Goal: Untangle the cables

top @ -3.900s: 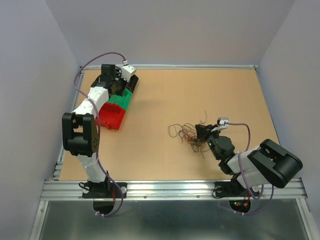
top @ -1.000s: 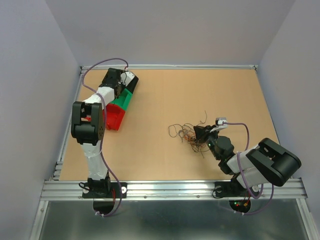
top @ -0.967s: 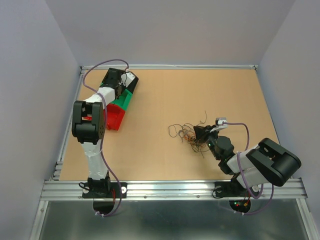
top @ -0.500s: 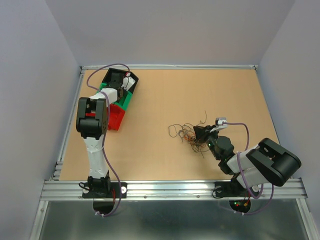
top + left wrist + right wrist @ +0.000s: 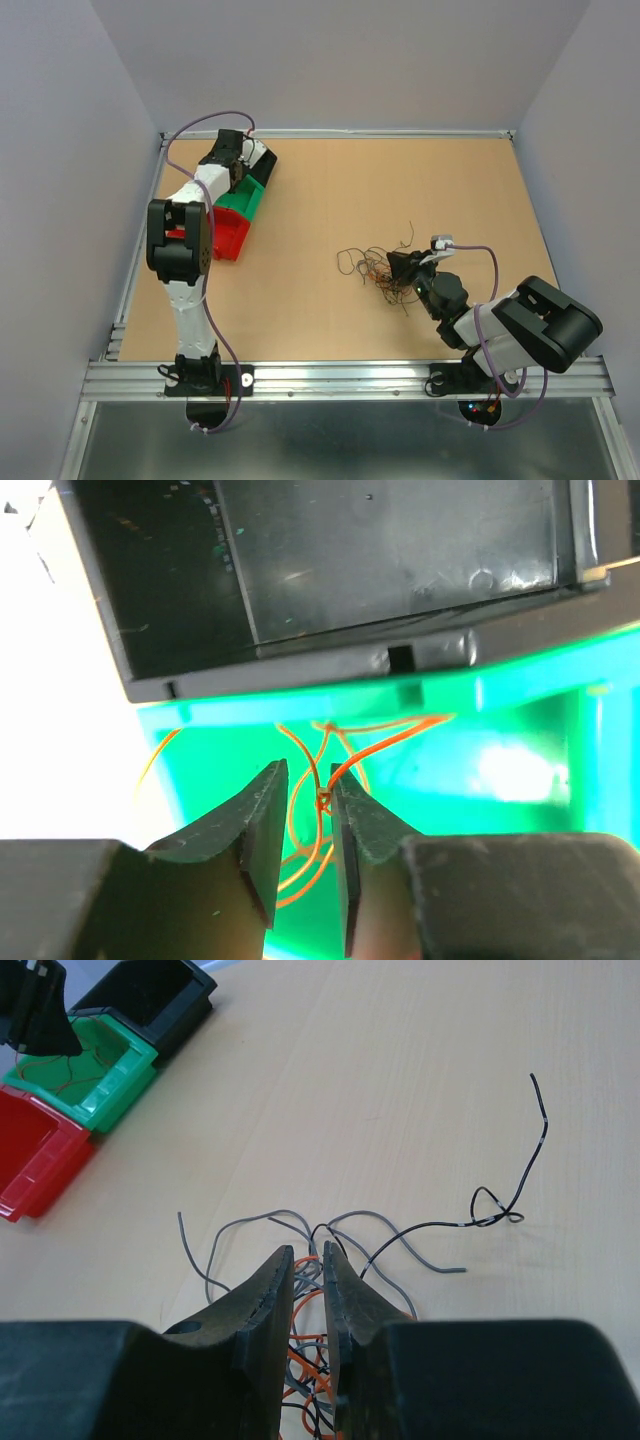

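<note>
1. cable tangle (image 5: 378, 268) on the table (image 5: 400, 190), right of centre, loose beneath nearly closed right fingers (image 5: 262, 1305).
2. orange strand (image 5: 322, 798) in the green bin (image 5: 500, 770), between slightly spread left fingers (image 5: 262, 830).
3. black bin (image 5: 150, 995) and red bin (image 5: 35, 1155) flanking it, far left.

From high behind the arms, we look down on the whole table (image 5: 400, 180). Our left wrist camera hangs close over the green bin (image 5: 500, 770); our right wrist camera looks low past the cables (image 5: 380, 268) toward that same bin, far off.
</note>
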Controlling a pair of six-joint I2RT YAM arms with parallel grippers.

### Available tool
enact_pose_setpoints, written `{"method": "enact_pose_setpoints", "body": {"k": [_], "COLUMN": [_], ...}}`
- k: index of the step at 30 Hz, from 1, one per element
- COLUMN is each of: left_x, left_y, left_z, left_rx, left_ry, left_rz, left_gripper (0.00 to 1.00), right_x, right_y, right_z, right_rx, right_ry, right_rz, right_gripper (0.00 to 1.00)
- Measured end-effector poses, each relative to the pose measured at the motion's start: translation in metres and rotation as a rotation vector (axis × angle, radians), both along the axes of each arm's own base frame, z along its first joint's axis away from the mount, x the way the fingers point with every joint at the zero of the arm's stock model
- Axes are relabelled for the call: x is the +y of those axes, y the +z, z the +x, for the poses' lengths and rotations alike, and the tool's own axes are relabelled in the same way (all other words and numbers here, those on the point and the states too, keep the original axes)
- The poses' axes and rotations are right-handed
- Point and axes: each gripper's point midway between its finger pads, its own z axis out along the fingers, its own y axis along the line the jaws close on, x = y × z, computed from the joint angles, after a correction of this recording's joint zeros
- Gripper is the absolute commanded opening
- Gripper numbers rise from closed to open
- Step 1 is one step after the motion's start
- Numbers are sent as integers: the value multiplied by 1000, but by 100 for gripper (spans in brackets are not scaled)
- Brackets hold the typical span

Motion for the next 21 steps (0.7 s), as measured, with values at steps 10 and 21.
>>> {"method": "enact_pose_setpoints", "body": {"k": [10, 21], "left_x": [-4, -21], "left_y": [26, 31], "left_z": [-15, -26], "left_rx": [50, 122], "left_ry": [-35, -110], "left_rz": [-13, -93], "left_gripper": [64, 78], "right_x": [1, 1], "right_y": [0, 5], "right_z": [0, 0], "right_rx": [-1, -12], "right_ry": [3, 7], "right_rz": [2, 11], "right_gripper": [24, 24]}}
